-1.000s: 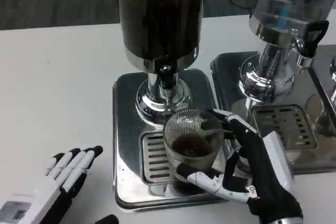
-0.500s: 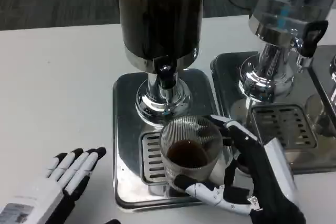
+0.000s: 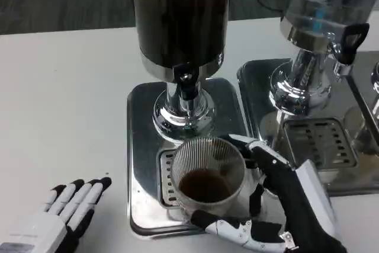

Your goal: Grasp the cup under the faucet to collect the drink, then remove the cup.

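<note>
A ribbed clear cup (image 3: pixel 205 177) with dark drink in its bottom stands over the drip grille (image 3: pixel 169 177), in front of the black faucet (image 3: pixel 187 85) of the dark dispenser (image 3: pixel 180 16). My right hand (image 3: pixel 278 205) wraps the cup from the right, thumb across its near side and fingers behind it. Flat on the white table at the lower left lies my left hand (image 3: pixel 59 214), fingers apart and holding nothing.
The dispenser's steel base tray (image 3: pixel 139 146) surrounds the cup. A second dispenser (image 3: pixel 320 39) with its own tray and grille (image 3: pixel 320 140) stands to the right. Bare white tabletop (image 3: pixel 65 99) stretches to the left.
My right hand has drawn the cup toward me, away from the faucet. The left hand has slid back toward the picture's lower edge.
</note>
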Motion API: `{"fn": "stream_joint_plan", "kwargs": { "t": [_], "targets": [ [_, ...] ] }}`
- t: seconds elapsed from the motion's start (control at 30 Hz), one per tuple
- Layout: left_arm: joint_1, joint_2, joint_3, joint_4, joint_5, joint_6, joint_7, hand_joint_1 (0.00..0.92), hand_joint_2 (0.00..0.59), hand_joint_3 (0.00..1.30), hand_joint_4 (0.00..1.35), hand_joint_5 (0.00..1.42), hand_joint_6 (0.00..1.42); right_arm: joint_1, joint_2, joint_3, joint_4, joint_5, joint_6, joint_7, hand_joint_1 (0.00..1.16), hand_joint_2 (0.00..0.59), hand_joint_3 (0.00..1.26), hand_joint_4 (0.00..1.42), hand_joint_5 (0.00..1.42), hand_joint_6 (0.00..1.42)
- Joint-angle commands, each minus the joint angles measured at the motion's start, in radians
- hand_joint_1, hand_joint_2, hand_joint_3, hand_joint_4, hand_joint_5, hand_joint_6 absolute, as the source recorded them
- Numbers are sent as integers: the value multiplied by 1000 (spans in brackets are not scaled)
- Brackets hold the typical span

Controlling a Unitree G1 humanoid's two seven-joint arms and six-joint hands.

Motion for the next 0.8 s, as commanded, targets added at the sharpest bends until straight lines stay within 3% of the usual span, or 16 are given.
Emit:
{"fn": "stream_joint_plan", "kwargs": {
  "t": [0.03,0.8],
  "targets": [
    [34,-4,-3,-26,9,31,2,0,130,0,0,0,0,16,4,4,-37,34,-45,7,919,180,476,585,744,1150],
    [8,-10,-19,5,-5,28,19,0,127,0,0,0,0,-1,-4,4,-36,23,-46,24,919,180,481,593,752,1168]
  ]
}}
